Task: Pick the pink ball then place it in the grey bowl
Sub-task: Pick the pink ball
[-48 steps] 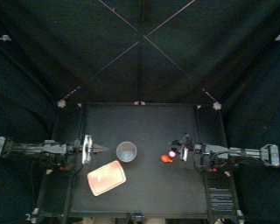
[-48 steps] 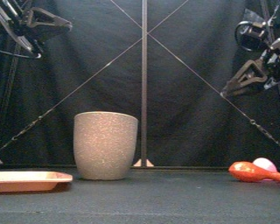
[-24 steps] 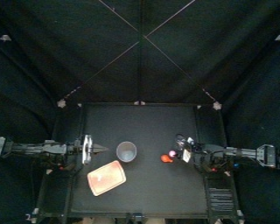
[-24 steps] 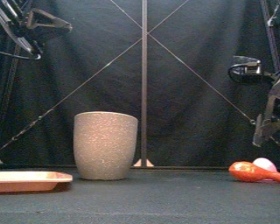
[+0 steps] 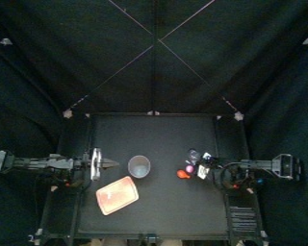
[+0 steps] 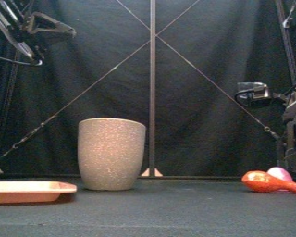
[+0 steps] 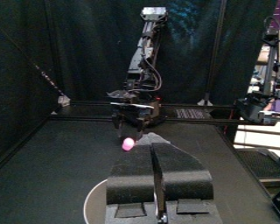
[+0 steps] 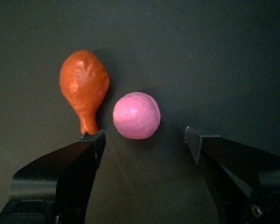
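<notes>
The pink ball (image 8: 137, 115) lay on the table (image 5: 157, 135) near its right edge, just beside an orange-red drumstick (image 8: 84, 83). The right gripper (image 8: 143, 138) hung over the ball with its jaws spread wide to either side, gripping nothing. The grey bowl (image 6: 111, 153) stood upright near the table's middle with the tray (image 5: 116, 195) toward the front left corner, and the left gripper (image 7: 157, 162) rested at the left edge, jaws seemingly closed on nothing.
</notes>
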`<state>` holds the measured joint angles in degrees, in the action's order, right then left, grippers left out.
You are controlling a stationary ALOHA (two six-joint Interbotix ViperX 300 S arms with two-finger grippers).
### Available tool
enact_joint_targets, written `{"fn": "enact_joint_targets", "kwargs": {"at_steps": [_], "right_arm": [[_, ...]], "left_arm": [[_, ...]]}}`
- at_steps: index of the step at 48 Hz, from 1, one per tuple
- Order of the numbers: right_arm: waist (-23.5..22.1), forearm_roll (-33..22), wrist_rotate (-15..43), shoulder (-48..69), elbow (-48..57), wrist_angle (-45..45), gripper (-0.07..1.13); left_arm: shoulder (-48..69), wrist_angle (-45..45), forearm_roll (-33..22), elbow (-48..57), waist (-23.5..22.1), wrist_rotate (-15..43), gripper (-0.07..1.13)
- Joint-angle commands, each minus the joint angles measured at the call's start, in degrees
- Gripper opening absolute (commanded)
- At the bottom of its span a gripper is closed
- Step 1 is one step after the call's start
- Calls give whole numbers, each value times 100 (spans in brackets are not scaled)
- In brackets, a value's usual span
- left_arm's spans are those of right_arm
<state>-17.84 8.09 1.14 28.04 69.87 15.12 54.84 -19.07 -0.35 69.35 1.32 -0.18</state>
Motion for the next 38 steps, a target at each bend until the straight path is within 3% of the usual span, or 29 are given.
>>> {"fn": "enact_joint_targets", "kwargs": {"at_steps": [1, 20, 38], "right_arm": [[-26, -26, -9, -211, -220, -132, 106], [-211, -141, 0, -686, -378, -132, 101], [-176, -105, 0, -703, -501, -167, 78]], "left_arm": [[-26, -53, 0, -53, 26, 9, -1], [-26, -53, 0, 0, 53, 9, -1], [-26, -53, -9, 53, 141, 0, -1]]}}
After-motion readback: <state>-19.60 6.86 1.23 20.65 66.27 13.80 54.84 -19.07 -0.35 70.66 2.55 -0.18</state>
